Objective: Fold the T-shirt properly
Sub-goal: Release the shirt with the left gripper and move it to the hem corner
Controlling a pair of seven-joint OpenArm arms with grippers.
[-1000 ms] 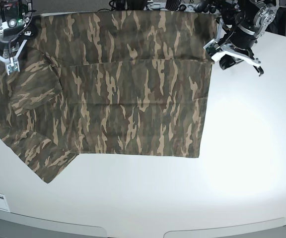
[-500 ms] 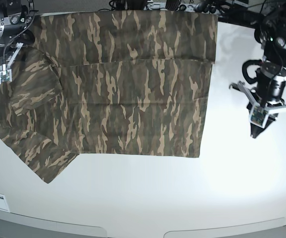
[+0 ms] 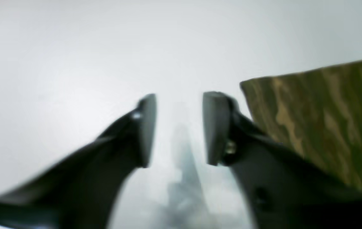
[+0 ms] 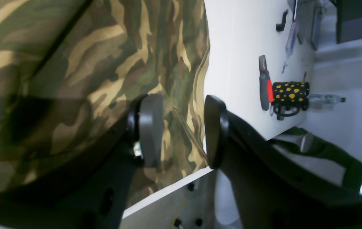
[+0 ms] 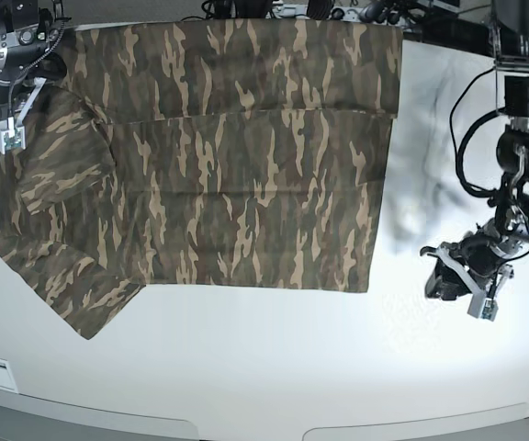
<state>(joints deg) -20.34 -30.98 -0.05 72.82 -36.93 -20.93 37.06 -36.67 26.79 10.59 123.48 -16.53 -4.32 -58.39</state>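
The near part of the table (image 5: 274, 367) is bare white. Just beyond it, toward the right edge, the left gripper (image 5: 459, 285) hangs low over the bare top, well clear of the shirt (image 5: 246, 184). Its jaws stand apart with nothing between them, and in its wrist view only a corner of cloth (image 3: 321, 121) shows off to one side.

The shirt covers the left and middle of the table, reaching to the far edge. One fold looks done: a flap lies over the body, its edge running straight across the middle, and the right side and near hem lie square and flat. The left side is not finished. A sleeve (image 5: 72, 276) spreads out loose toward the near left, reaching the left edge of the table, with a rumpled patch above it.

At the far left corner the right gripper (image 5: 7, 101) sits over the shirt's edge, jaws parted and empty, cloth beneath them in its wrist view.

I judge the task early to midway: the sleeve side needs folding in, and then the long body needs at least one more fold across.
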